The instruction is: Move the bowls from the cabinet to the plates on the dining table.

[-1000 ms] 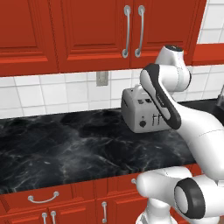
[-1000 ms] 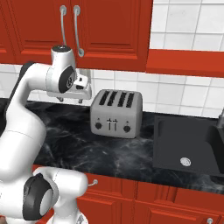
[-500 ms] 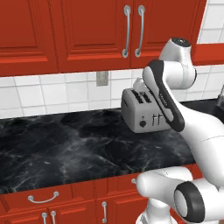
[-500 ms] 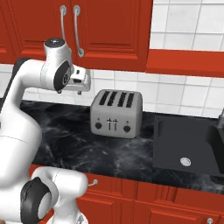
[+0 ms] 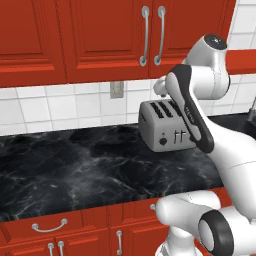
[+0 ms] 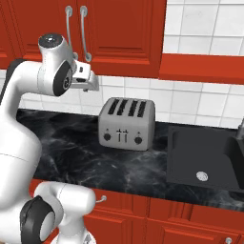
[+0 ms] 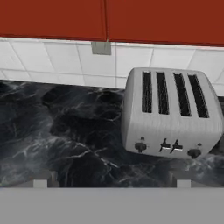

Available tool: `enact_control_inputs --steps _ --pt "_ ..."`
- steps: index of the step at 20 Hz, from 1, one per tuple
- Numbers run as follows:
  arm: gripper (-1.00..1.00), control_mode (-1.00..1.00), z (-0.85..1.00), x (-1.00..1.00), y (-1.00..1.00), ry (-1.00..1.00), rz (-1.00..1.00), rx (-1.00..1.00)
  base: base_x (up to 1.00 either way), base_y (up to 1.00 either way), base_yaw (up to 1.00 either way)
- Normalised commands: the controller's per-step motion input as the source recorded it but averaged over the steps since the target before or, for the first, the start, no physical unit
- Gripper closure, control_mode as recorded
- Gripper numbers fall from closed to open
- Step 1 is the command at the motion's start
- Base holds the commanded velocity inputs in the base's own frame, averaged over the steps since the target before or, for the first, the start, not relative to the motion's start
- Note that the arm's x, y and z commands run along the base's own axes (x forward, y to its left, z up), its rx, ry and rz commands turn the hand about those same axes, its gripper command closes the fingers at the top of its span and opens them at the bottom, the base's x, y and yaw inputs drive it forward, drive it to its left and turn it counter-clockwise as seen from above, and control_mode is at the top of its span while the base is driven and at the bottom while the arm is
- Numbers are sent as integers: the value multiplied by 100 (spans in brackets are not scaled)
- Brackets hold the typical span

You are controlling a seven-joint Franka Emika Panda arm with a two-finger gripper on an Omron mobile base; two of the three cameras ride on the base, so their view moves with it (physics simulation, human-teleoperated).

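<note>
The red cabinet (image 5: 100, 35) hangs above the counter with both doors shut; its long silver handles (image 5: 152, 34) meet at the door seam. The cabinet (image 6: 119, 33) also fills the top of the right base view, and its lower edge (image 7: 105, 17) crosses the top of the hand view. The bowls are hidden behind the doors. The plates and the dining table are out of view. My gripper (image 6: 91, 82) hovers just below the cabinet's bottom edge, above and left of the toaster. It is open and empty, with both fingertips (image 7: 40, 181) wide apart.
A silver four-slot toaster (image 5: 167, 125) stands on the black marble counter (image 5: 75, 170) against the white tiled wall. A wall outlet (image 5: 117, 89) sits left of it. A dark sink (image 6: 205, 157) lies to the right. Red drawer fronts (image 5: 50, 230) run below the counter.
The arm has lifted the hand from toaster height up to the cabinet's lower edge. The jaws stayed wide open. The base and the toaster have not moved.
</note>
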Motion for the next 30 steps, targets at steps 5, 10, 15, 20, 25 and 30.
enact_control_inputs --steps 5,10,15,20,25,30 --pt "-100 -100 33 0 0 -16 -5 0 0 0 0" --pt "-100 -100 33 3 0 -15 -5 0 0 0 0" --pt "-100 -100 30 4 0 -14 -3 -2 0 0 0" --pt "-100 -100 31 16 0 -12 -2 0 0 0 0" --pt "-100 -100 31 23 0 -10 -1 0 0 0 0" --pt "-100 -100 24 26 0 -8 -1 0 0 0 0"
